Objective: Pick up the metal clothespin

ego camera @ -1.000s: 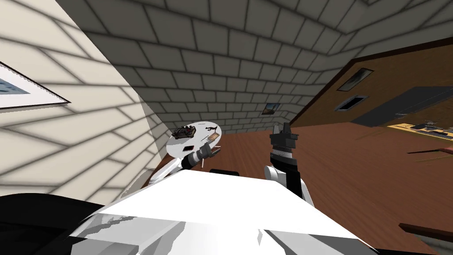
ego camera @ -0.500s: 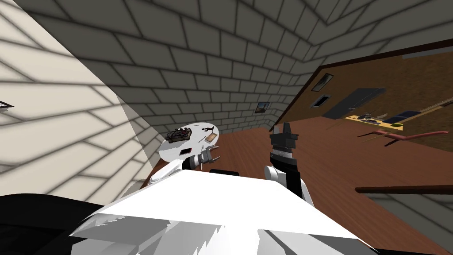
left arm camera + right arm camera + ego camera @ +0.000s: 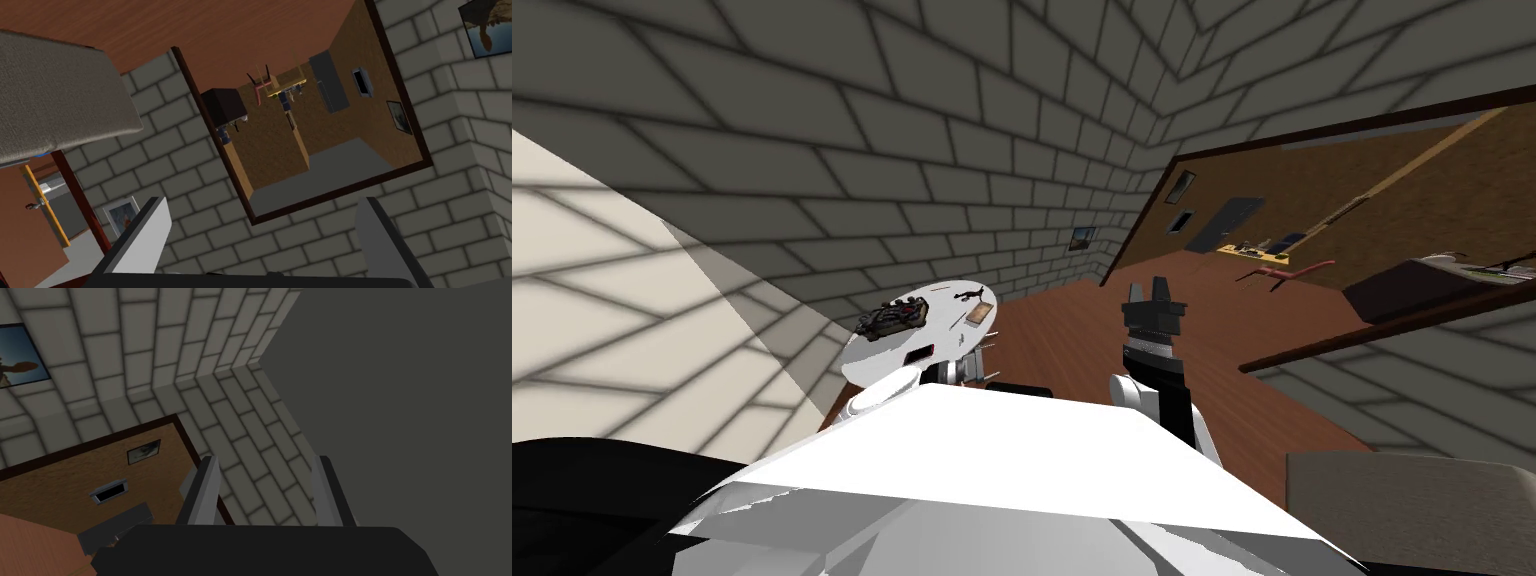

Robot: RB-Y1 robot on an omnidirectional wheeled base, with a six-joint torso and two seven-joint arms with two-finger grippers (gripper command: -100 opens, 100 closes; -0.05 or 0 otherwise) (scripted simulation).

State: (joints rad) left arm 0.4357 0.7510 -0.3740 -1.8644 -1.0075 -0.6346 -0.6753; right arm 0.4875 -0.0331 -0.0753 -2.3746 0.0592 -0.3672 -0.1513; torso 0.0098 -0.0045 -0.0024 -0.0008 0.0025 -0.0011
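A round white table [image 3: 864,362] stands against the brick wall ahead on my left. On its far right part lies a dark figurine-like thing [image 3: 970,293], not likely the clothespin; its material cannot be told. My left gripper [image 3: 984,352] hovers at the table's near right edge, short of the figurine-like thing, pointing away from the tabletop. Its fingers [image 3: 150,227] are open and hold nothing. My right gripper [image 3: 1149,292] is raised upright over the brown floor, to the right of the table. It is open and empty, its fingers [image 3: 207,488] parallel.
The table also carries a dark basket-like item [image 3: 892,318], a brownish flat piece [image 3: 979,313] and a small black piece [image 3: 918,354]. Brown floor [image 3: 1072,330] runs right of the table toward a wide doorway [image 3: 1312,200]. A grey upholstered block [image 3: 1412,510] sits near my right.
My view has swung, so the table slid left and lower and the doorway moved toward the middle. My left gripper has drawn back toward my chest. The right arm kept its pose.
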